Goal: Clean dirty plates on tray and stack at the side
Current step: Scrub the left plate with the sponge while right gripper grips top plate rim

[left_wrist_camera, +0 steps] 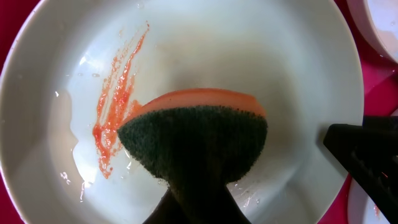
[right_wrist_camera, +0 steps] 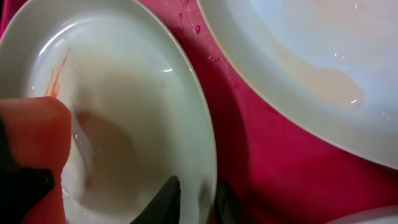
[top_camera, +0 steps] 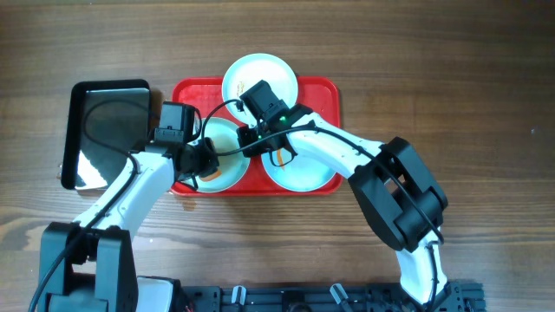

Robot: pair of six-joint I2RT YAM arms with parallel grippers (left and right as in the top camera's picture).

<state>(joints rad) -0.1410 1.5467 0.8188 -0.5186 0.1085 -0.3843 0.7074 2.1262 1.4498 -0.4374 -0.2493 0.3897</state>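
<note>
Three pale plates lie on the red tray (top_camera: pixel 325 91). My left gripper (top_camera: pixel 204 165) is shut on a green-and-orange sponge (left_wrist_camera: pixel 199 137) and presses it onto the front-left plate (top_camera: pixel 221 178), beside an orange smear (left_wrist_camera: pixel 115 99) on that plate (left_wrist_camera: pixel 249 50). My right gripper (top_camera: pixel 250 139) is part open around this plate's rim; in the right wrist view its fingers (right_wrist_camera: pixel 196 196) straddle the plate's edge (right_wrist_camera: pixel 137 93), with the sponge (right_wrist_camera: pixel 34 130) at the left. The front-right plate (top_camera: pixel 303 173) has orange marks. The back plate (top_camera: pixel 260 74) has smears on it.
A black glossy tray (top_camera: pixel 108 130) lies left of the red tray on the wooden table. In the right wrist view a second plate (right_wrist_camera: pixel 311 50) lies close by across a strip of wet red tray (right_wrist_camera: pixel 267 162). The two arms meet above the tray.
</note>
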